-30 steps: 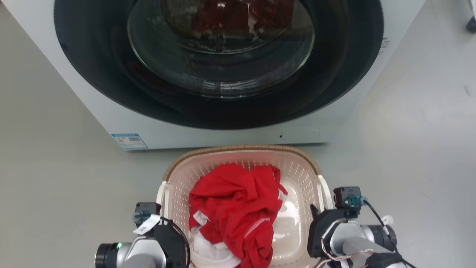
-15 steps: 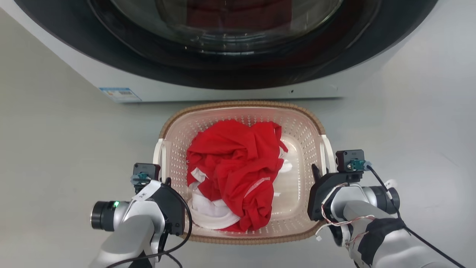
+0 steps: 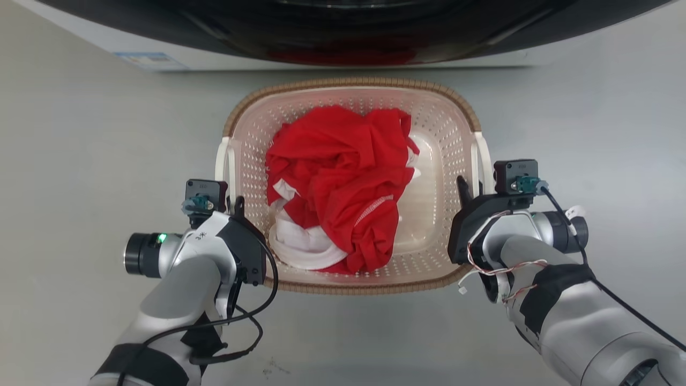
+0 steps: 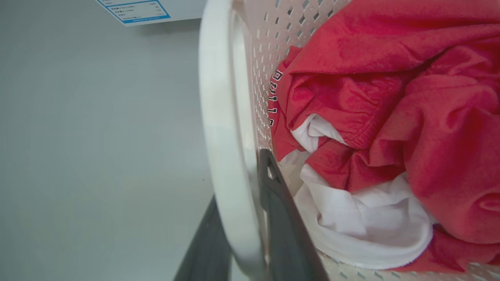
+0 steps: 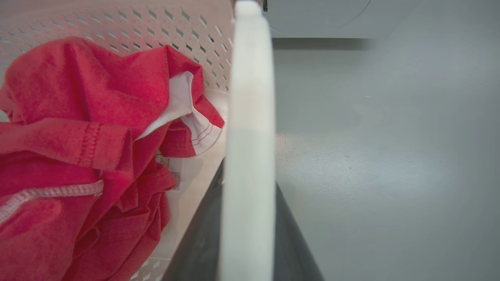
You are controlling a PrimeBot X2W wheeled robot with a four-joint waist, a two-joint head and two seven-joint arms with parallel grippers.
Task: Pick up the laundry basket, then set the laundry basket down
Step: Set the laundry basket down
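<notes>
The laundry basket (image 3: 348, 83) is pale pinkish-beige with perforated walls and a brown woven-look rim, and sits in the middle of the head view. It holds red clothes (image 3: 337, 171) and a white garment (image 3: 300, 241). My left gripper (image 3: 234, 206) is shut on the basket's white left handle (image 4: 218, 117), one dark finger (image 4: 277, 203) inside the wall and one outside. My right gripper (image 3: 467, 187) is shut on the white right handle (image 5: 250, 78), with a finger (image 5: 203, 234) on each side. The handles hide the pads.
The white washing machine (image 3: 80, 37) with its dark round door (image 3: 348, 21) stands just beyond the basket, a blue-edged label (image 3: 142, 56) on its lower front. Grey floor (image 3: 80, 161) spreads to both sides and in front of the basket.
The head view has swung down, so the washing machine has slid almost out of the top. The basket, still held by both handles, now looks larger and higher in view.
</notes>
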